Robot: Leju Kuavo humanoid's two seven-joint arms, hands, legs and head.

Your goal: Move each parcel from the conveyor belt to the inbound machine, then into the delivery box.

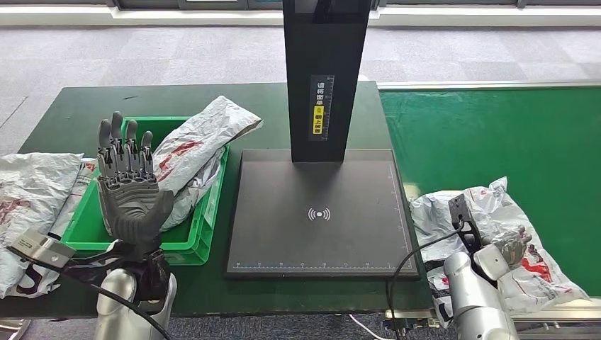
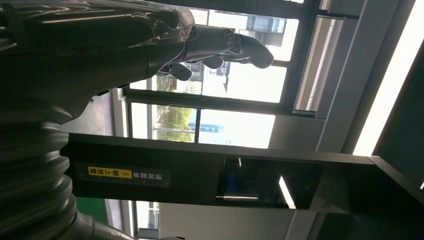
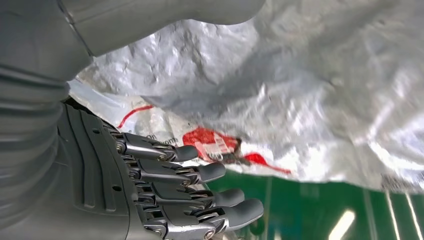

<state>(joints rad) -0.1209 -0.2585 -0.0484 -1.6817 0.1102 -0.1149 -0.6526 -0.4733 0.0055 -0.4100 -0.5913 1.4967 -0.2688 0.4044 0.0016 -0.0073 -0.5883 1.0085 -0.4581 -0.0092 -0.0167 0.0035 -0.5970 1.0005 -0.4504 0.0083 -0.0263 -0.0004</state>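
A crumpled silver parcel [image 1: 489, 212] with red print lies on the green conveyor belt [image 1: 496, 127] at its near left end. My right hand [image 1: 507, 249] rests over the parcel's near part. In the right wrist view the fingers [image 3: 200, 172] are stretched out and apart, with the parcel [image 3: 300, 95] lying close in front of them and the thumb [image 3: 165, 15]. My left hand [image 1: 129, 180] is raised with its fingers spread upward and holds nothing, in front of the green delivery box [image 1: 191, 244]. Another silver parcel [image 1: 202, 138] lies in that box, sticking out over its rim. The black inbound machine platform [image 1: 319, 212] lies between box and belt.
The machine's black column [image 1: 327, 71] with a yellow label rises at the platform's far edge, also seen as the column [image 2: 200, 175] in the left wrist view behind my left hand [image 2: 220, 45]. More silver parcels [image 1: 32, 191] lie left of the box. A black cable [image 1: 407, 258] runs by my right arm.
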